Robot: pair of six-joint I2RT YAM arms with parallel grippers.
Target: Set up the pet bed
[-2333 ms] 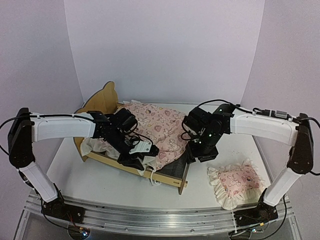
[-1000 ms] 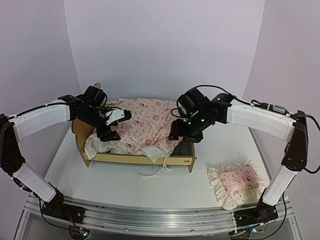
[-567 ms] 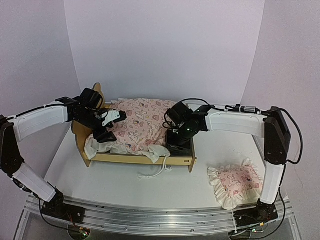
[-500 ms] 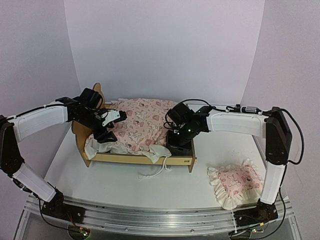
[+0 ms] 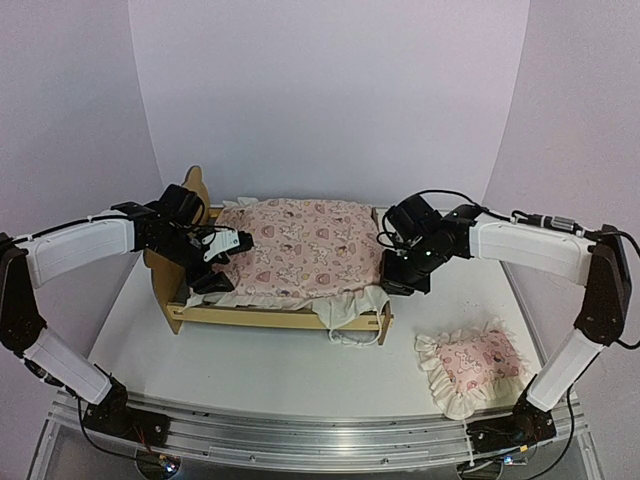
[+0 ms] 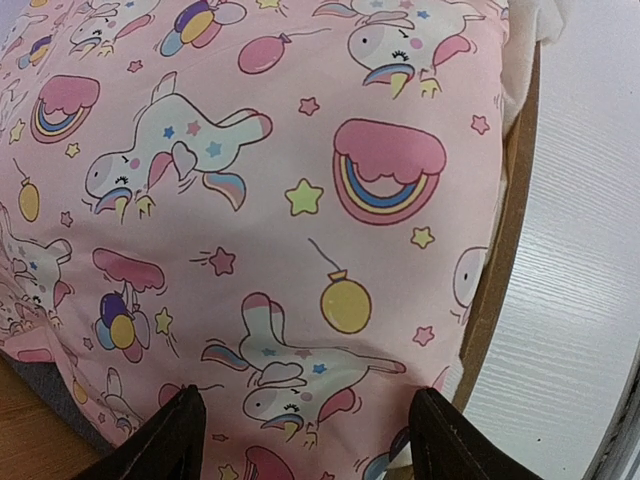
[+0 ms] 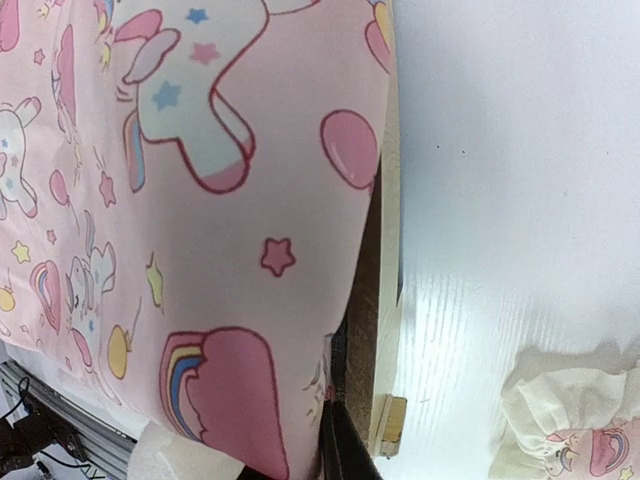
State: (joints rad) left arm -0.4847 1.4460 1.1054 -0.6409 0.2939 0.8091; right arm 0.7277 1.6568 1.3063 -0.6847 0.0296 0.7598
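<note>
We found the small light plywood pet bed with the bear-ear headboard (image 5: pixel 262 317) standing on the white desk (image 5: pixel 300 372), directly between the two pincers and below both. The headboard stood just behind the left pincer (image 6: pixel 312 442); the foot board sat just beneath the right pincer (image 5: pixel 400 278).

The pink unicorn-print mattress cushion (image 5: pixel 305 245) lay spread inside the frame and covered the base. Its cream ruffle spilled over the near rail and a cord end hung below the foot corner.

The left pincer was released, its jaws wide apart and poised low over the head end of the cushion, with printed cloth showing between them. We judged that it was there to press or steady that end, not to lift it.

The right pincer appeared clenched on the cushion's foot-end edge: its wrist view showed cloth running straight into the jaws, with one dark finger visible and the other hidden by fabric. We judged this hold served to draw the cushion taut toward the foot board.

The small pink ruffled pillow (image 5: pixel 470 368) lay on the desk, well apart from the right pincer on its near side, not yet placed.

We judged that the trailing ruffle could snag on the near rail.
</note>
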